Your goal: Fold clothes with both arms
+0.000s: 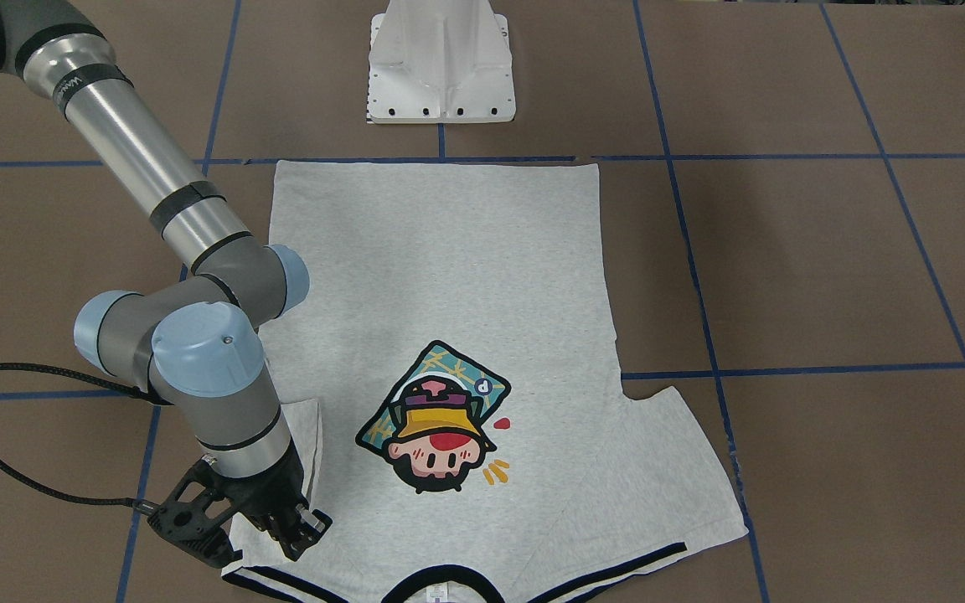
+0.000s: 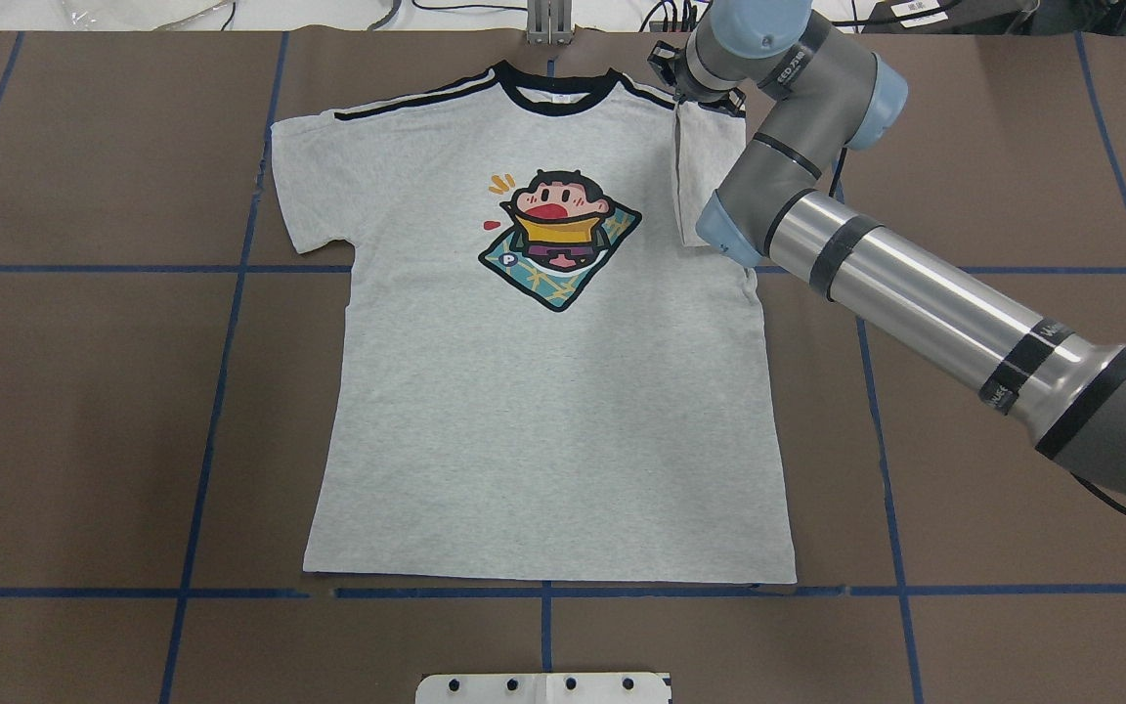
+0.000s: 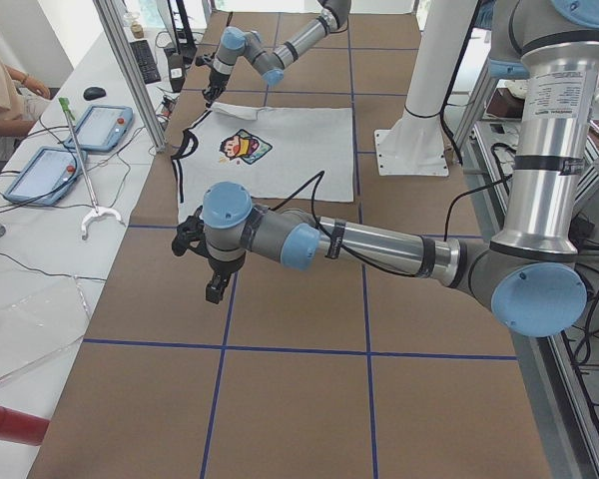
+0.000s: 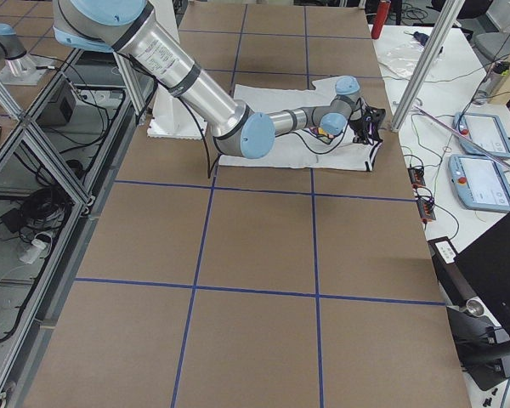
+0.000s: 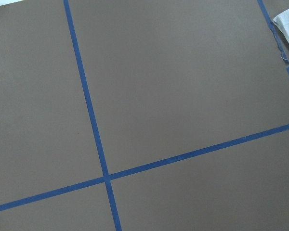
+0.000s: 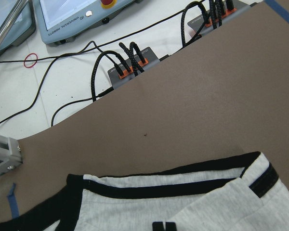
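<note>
The right gripper (image 1: pixel 298 532) is down at the far right shoulder of the shirt (image 2: pixel 543 391), just beside the black stripes; it is shut, but whether it pinches cloth, I cannot tell. The right sleeve (image 2: pixel 700 176) is folded inward and lies on the chest, its edge near the print (image 2: pixel 558 240) but clear of it. The right arm (image 2: pixel 915 293) reaches in low from the near right and crosses that side seam. The left gripper (image 3: pixel 216 289) hangs above bare table (image 2: pixel 84 391), well left of the shirt, empty, though whether its grip is open or shut cannot be judged; the left arm (image 3: pixel 379 244) stretches out level behind it. The shirt lies flat and chest-up at mid-table, collar (image 2: pixel 553 98) at the far edge, straight hem near, left sleeve (image 2: pixel 309 186) spread out. Wide bare room lies left and right of it; little lies near of the hem or beyond the collar. The table is matt brown, ruled into large squares by blue tape (image 5: pixel 90 110). A white base (image 1: pixel 441 75) stands just near of the hem. Past the far edge runs a white bench (image 3: pixel 40 230) with pendants (image 4: pixel 478 136). The cloth is soft heather grey, smooth with faint creases.
</note>
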Available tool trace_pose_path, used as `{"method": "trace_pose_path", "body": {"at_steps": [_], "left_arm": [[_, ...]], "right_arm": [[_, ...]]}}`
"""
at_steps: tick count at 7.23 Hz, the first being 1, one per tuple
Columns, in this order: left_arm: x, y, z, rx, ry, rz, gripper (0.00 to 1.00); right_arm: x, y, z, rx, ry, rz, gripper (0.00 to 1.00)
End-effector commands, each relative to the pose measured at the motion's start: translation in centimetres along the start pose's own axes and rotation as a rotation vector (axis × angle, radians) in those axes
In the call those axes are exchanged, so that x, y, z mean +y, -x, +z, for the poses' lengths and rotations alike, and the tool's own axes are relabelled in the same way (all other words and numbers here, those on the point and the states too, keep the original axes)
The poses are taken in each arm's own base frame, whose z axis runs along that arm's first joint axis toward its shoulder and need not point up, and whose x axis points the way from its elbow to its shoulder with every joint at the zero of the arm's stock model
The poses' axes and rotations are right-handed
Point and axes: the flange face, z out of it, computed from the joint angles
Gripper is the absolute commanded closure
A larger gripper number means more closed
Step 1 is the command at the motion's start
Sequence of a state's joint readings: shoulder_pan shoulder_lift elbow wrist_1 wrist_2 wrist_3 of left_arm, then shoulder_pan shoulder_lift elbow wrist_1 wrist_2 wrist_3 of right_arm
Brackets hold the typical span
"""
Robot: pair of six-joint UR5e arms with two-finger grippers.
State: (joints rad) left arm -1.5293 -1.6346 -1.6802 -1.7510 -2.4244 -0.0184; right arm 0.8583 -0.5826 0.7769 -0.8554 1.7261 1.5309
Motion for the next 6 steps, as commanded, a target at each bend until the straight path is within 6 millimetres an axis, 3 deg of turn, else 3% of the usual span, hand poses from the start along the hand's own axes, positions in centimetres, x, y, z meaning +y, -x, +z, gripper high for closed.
{"method": "trace_pose_path", "body": {"at_steps": [1, 3, 4, 5, 6], "left_arm": [[0.0, -0.3, 0.1, 0.021, 0.003, -0.002, 0.01], [-1.5, -1.5, -0.1, 0.027, -0.012, -0.088, 0.01], [-4.5, -5.6, 0.9, 0.052, -0.037, -0.152, 0.01], [-6.2, -9.8, 3.4, 0.092, -0.037, -0.168, 0.01], [-9.1, -14.3, 5.0, 0.133, -0.038, -0.182, 0.01]], "right_arm": [[2.0, 0.1, 1.3, 0.02, -0.042, -0.041, 0.01], [2.8, 1.5, -0.2, -0.019, -0.041, -0.105, 0.0], [2.2, 1.4, -1.9, -0.053, -0.044, -0.114, 0.0], [2.3, -1.1, -3.7, -0.088, 0.01, -0.115, 0.0], [2.2, -5.9, -5.5, -0.102, 0.047, -0.117, 0.0]]}}
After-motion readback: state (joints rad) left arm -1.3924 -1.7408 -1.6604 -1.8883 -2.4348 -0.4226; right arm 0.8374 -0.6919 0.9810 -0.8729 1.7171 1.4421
